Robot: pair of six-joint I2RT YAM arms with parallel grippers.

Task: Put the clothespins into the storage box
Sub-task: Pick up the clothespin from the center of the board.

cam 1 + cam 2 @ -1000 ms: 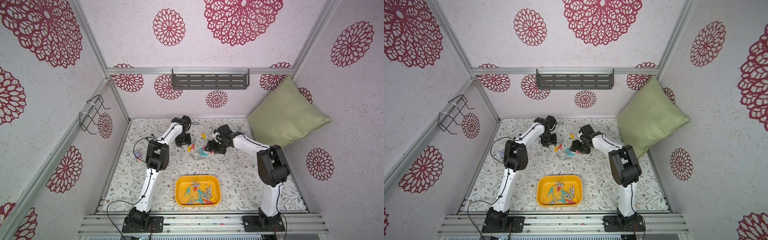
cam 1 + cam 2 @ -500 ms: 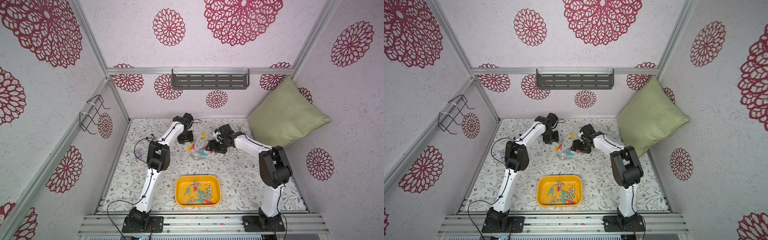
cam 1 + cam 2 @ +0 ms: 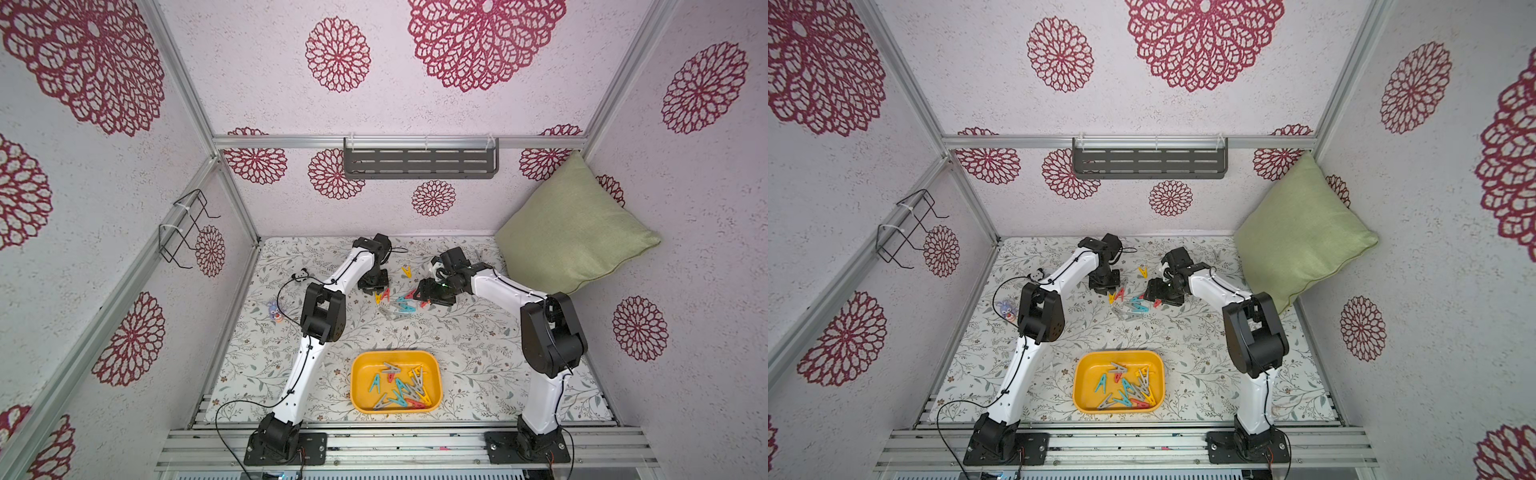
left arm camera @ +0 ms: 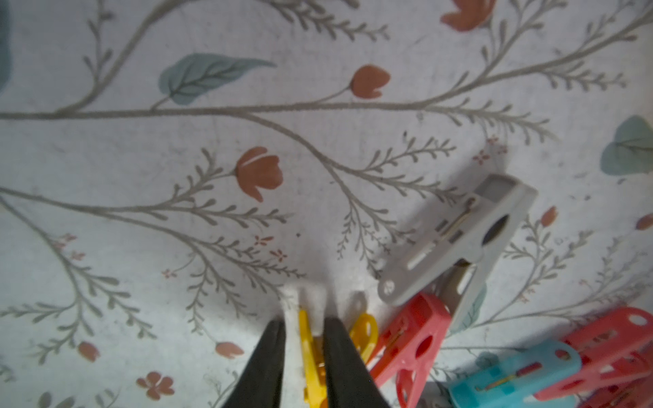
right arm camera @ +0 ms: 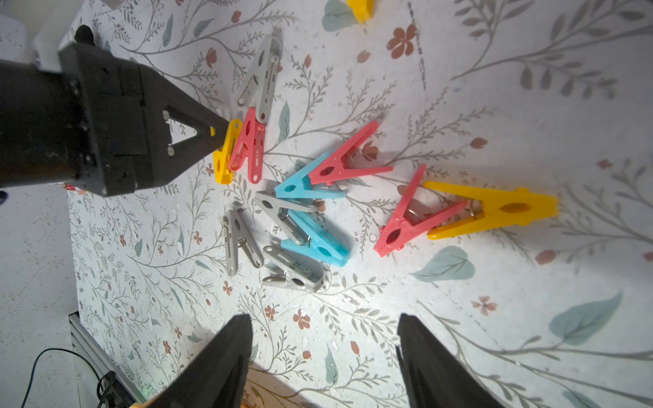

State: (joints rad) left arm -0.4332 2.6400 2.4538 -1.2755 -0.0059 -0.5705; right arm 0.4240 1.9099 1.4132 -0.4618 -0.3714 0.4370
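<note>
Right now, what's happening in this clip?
Two arms work over a scatter of loose clothespins on the table. The left pincer straddles a yellow clothespin, though a firm grip can't be confirmed. The right pincer hangs open near the pile, holding nothing. About a dozen pegs already lie in the storage box.

Clothespins: smooth moulded plastic, slight sheen, w/ thin metal wire springs. Storage box: yellow plastic, smooth, semi-gloss. Table cover: matt printed sheet w/ fine weave-like grain; cloth or vinyl, can't tell. Pillow: green woven cloth, matt. Wall shelf: dark grey, matt, prob. metal. Frame rails: bare alu, satin. Walls: rough, grainy, matt. Arm shells: white glossy plastic; joints matt black.
</note>
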